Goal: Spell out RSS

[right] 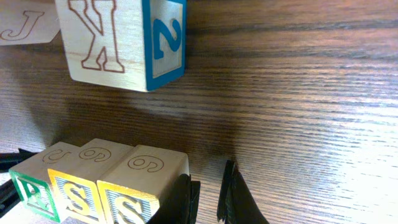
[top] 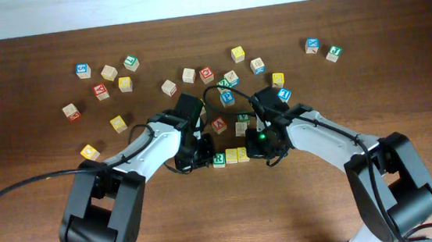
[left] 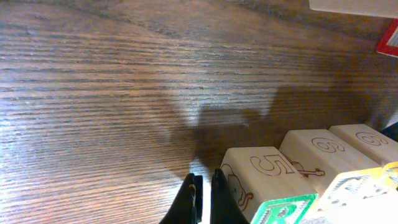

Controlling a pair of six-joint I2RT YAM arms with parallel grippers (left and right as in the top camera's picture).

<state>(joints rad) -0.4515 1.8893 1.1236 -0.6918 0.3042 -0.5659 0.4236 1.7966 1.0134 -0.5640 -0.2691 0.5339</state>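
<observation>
The green R cube [right: 28, 190], middle S cube [right: 74, 193] and end S cube [right: 134, 196] stand in a row mid-counter [top: 232, 213], with a small gap after the R, reading RSS. The left gripper [left: 205, 180] sits at the row's nine o'clock, fingers pressed together and empty. The right gripper [right: 210, 180] is at three o'clock, fingers almost together, pinching nothing. The wooden cubes look light, stiff and smooth, so they probably slide easily; take them by opposite flat sides. Side faces show 5, 6, 6. A K cube [right: 118, 40] carries a blue 2.
</observation>
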